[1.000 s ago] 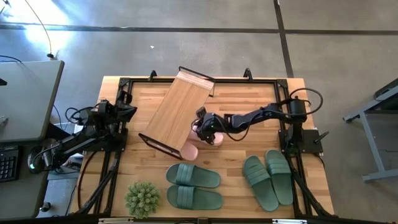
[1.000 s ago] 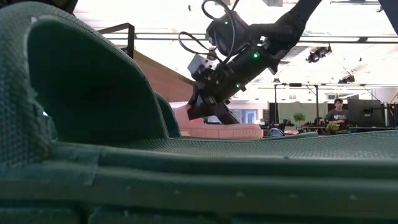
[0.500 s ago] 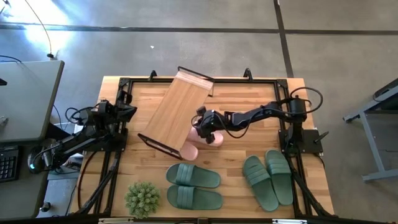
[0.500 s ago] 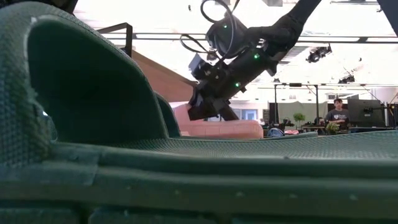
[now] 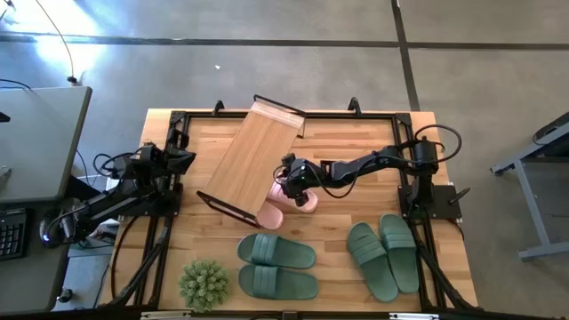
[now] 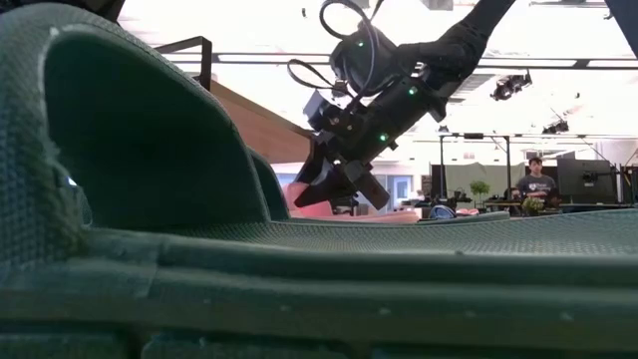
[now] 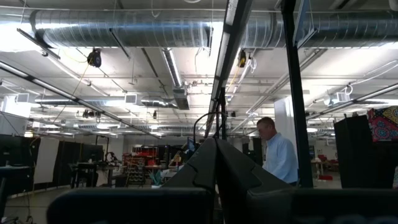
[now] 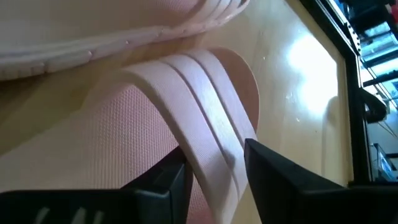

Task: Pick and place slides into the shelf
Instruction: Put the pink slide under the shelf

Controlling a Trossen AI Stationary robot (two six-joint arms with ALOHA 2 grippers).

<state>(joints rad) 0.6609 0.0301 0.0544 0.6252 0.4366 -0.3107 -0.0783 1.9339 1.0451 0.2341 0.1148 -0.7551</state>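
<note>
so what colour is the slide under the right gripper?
Pale pink with a ribbed strap; the right wrist view shows it best, between the right gripper's fingers.

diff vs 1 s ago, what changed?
The right tool has opened, its fingers now straddling the strap of the pink slide at the shelf; it has shifted slightly toward the shelf. Green slides and left tool unchanged.

spiky green plant ball (image 5: 204, 284), grey desk (image 5: 36, 142), perhaps keyboard (image 5: 11, 233)
</note>
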